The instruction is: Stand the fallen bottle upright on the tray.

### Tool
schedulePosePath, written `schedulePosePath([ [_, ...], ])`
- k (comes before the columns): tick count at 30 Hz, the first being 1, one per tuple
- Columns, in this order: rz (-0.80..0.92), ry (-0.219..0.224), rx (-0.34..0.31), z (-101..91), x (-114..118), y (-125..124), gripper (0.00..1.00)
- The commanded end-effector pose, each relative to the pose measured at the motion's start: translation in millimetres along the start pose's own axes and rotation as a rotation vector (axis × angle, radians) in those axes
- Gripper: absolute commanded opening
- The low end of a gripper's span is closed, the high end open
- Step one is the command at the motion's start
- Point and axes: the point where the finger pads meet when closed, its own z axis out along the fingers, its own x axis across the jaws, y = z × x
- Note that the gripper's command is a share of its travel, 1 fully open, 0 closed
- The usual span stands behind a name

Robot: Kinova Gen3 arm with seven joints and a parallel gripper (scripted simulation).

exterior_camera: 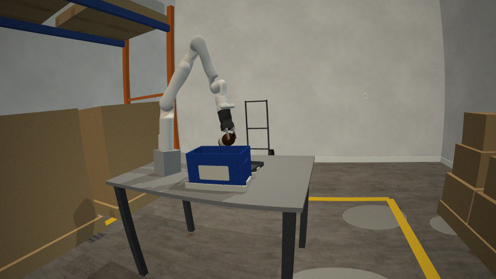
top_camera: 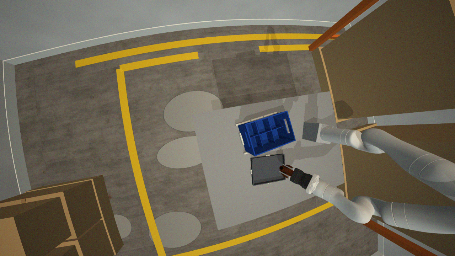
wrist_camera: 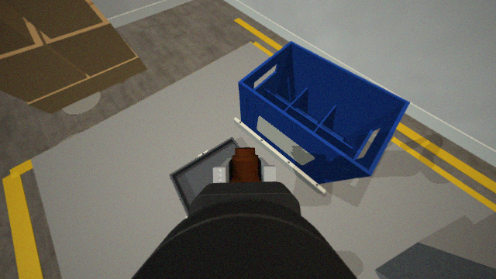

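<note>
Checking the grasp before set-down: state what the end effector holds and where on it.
The end effector is shut on the brown bottle, gripping its body from both sides, neck pointing away from the wrist, lifted above the tray.

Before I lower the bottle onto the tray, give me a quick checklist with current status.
1. Grip: gripper shut on bottle: ok.
2. Bottle clear of the crate, held above its rim: ok.
3. Bottle over the tray: only at its edge nearest the arm in the top view: not ok.
4. Bottle upright: it looks tilted in the exterior view: not ok.
5. Crate and tray level on the table, not held: ok.
6. Which end of the bottle points down: cannot tell.
</note>
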Motion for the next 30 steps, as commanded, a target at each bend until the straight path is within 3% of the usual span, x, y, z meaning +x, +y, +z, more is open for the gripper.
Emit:
schedulePosePath([
  [1,-0.014,0.000,0.012,-0.2,-1.2,5.1,0.00],
  [19,-0.013,-0.009,0.110,-1.5,-3.1,5.0,0.00],
  [30,-0.014,-0.015,0.129,-2.2,-4.5,4.9,0.00],
])
